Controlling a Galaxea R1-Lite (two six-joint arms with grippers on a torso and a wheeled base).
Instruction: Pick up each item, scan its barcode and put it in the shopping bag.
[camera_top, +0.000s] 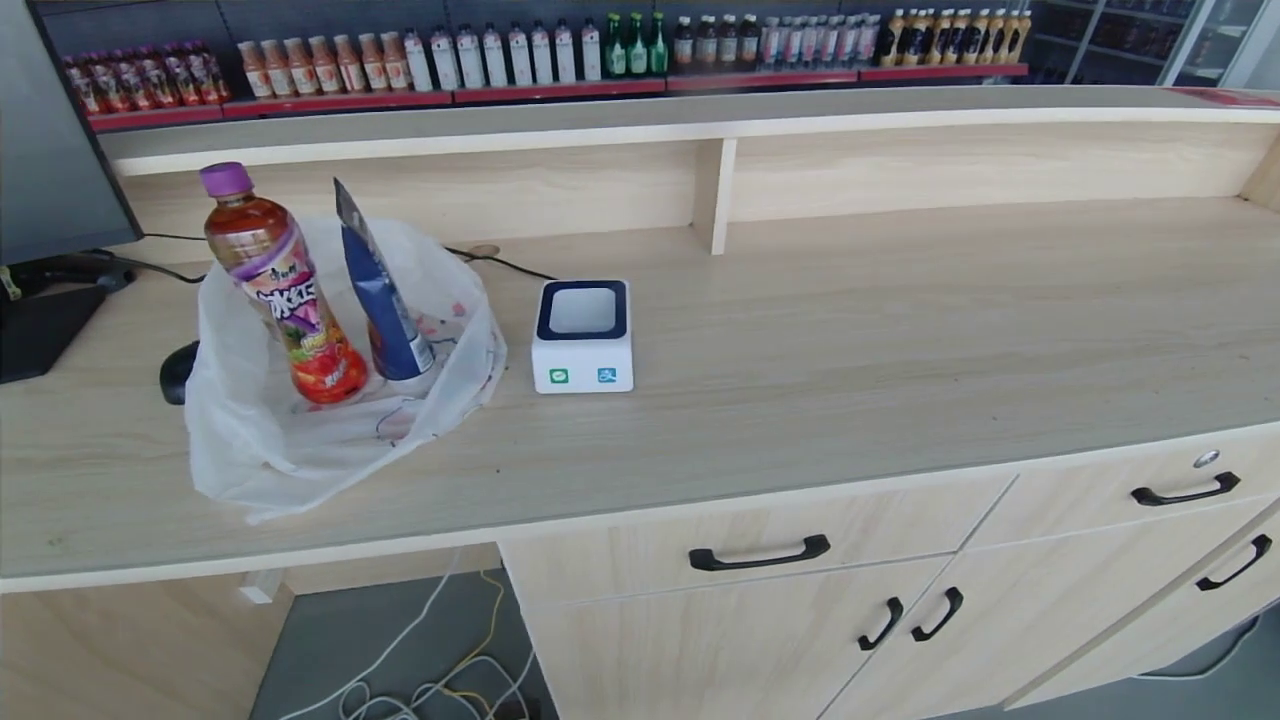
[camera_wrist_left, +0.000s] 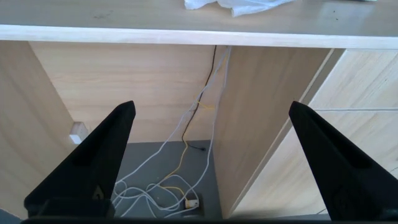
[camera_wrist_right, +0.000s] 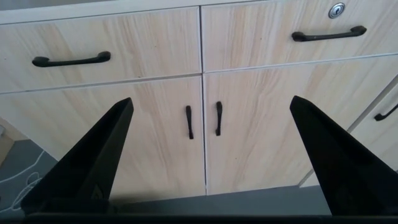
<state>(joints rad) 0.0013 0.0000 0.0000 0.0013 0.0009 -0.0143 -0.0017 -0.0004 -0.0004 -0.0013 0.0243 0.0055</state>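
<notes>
Bench (camera_top: 850, 320): long, pale wood. Carries all the task's things at its left end, within the left arm's reach.

Cupboards (camera_top: 760, 620): under the bench front, doors and drawers closed. Face the right wrist camera.

Bag (camera_top: 260, 450): thin white plastic, on the bench at the left. Slumped open with its walls spread low, so things can go in from above without catching.

Bottle (camera_top: 285, 290): red drink, purple cap. Stands inside the bag, slightly tilted and propped by the loose plastic. Judged already scanned and bagged.

Pouch (camera_top: 385, 305): blue, narrow. Stands on end inside the bag just beside the bottle, top leaning toward it. Judged bagged as well.

Scanner (camera_top: 583, 340): small white box, dark-framed window facing up. Sits just beside the bag, apart from it, so a barcode can pass over the window on the way in.

Left jaws: spread wide, holding nothing. Hang well above bench height, in front of the edge, facing the open gap where cables (camera_wrist_left: 186, 143) trail to the floor.

Right jaws: spread wide, holding nothing. Hang well above bench height, facing the cupboards.

Judgement: no loose item on the bench; task probably at or near its end, hence both arms up and clear of the things.
</notes>
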